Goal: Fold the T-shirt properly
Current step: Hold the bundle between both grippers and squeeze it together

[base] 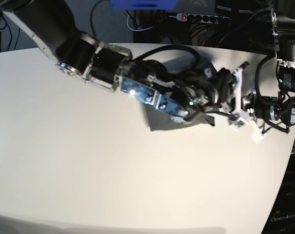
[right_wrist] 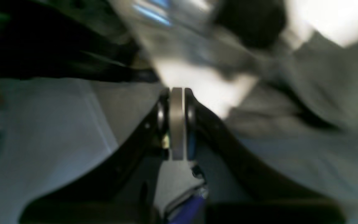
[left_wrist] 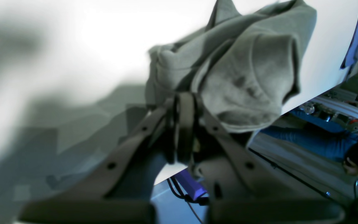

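Observation:
The T-shirt [left_wrist: 244, 71] is dark olive-grey. In the left wrist view a bunched fold of it lies on the white table beyond my left gripper [left_wrist: 185, 96], which is shut on nothing. My right gripper [right_wrist: 176, 91] is shut, with its tips against bright table. Blurred T-shirt cloth [right_wrist: 306, 102] spreads to its right and below; no cloth shows between its tips. In the base view the T-shirt [base: 159, 122] is a dark patch mostly hidden under the arm reaching in from the upper left.
The white table's [base: 89, 161] curved right edge is close to both arms' ends. The other arm [base: 279, 107] stands at that edge. Cables and a power strip [base: 196, 18] lie beyond the far edge.

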### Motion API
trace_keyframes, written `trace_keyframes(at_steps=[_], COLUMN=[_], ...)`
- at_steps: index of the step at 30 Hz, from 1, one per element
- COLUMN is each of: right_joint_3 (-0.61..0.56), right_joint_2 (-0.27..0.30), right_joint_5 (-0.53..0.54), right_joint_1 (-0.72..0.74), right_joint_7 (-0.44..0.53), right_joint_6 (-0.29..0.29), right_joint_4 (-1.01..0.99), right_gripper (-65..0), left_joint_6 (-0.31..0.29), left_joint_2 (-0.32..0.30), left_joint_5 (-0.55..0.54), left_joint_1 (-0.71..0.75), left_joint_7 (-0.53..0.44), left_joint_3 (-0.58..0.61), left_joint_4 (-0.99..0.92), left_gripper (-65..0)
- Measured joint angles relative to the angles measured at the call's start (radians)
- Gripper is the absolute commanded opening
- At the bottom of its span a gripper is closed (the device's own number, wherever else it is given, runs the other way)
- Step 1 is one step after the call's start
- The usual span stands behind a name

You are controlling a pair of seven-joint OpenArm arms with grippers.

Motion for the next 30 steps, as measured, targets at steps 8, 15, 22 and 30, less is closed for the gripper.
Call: trace_keyframes(at_steps=[8, 15, 22, 30], right_joint_3=[0.000, -0.003, -0.003, -0.042], right_joint_2=[-0.026, 0.148, 0.280, 0.310], right_joint_5=[0.004, -0.004, -0.004, -0.129], right_joint_1=[0.000, 0.000, 0.006, -0.014], right_joint_7=[-0.014, -0.013, -0.003, -0.001], right_joint_6=[0.006, 0.003, 0.003, 0.117], right_joint_4=[0.077, 0.071, 0.073, 0.076], right_gripper=[-64.9, -64.9, -64.9, -64.9], left_joint_6=[0.000, 0.000, 0.000, 0.003], left_joint_2=[-0.029, -0.023, -0.008, -0.006], left_joint_5=[-0.002, -0.006, -0.125, -0.264], left_joint_1=[-0.002, -0.001, 0.001, 0.045], left_joint_7=[-0.001, -0.001, 0.000, 0.001], left_joint_3=[-0.004, -0.004, -0.004, -0.002], left_joint_4=[0.000, 0.000, 0.001, 0.142], left_gripper=[-63.0, -63.1, -63.1, -63.2])
